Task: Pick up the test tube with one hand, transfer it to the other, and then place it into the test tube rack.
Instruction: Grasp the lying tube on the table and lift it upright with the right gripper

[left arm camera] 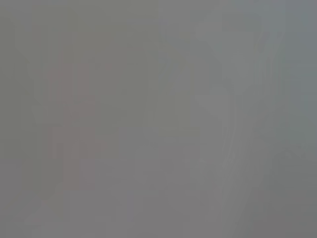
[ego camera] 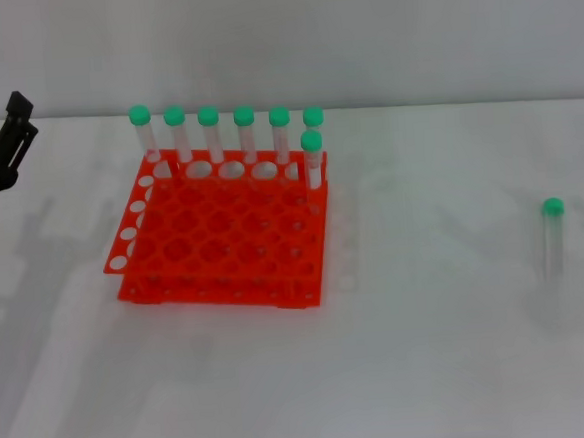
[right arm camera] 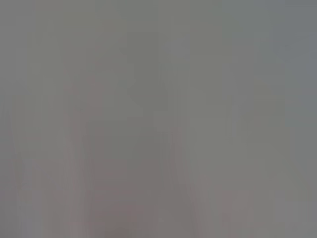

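Note:
A lone test tube (ego camera: 552, 241) with a green cap is on the white table at the right, cap end toward the far side; I cannot tell whether it stands or lies. The orange-red test tube rack (ego camera: 223, 239) sits left of centre and holds several green-capped tubes (ego camera: 245, 132) upright along its back row and right corner. My left gripper (ego camera: 20, 118), black, is at the far left edge, above the table and well clear of the rack. My right gripper is out of view. Both wrist views show only plain grey.
A white table (ego camera: 433, 370) spreads from the rack to the lone tube and toward the front. A pale wall (ego camera: 359, 34) runs along the back edge.

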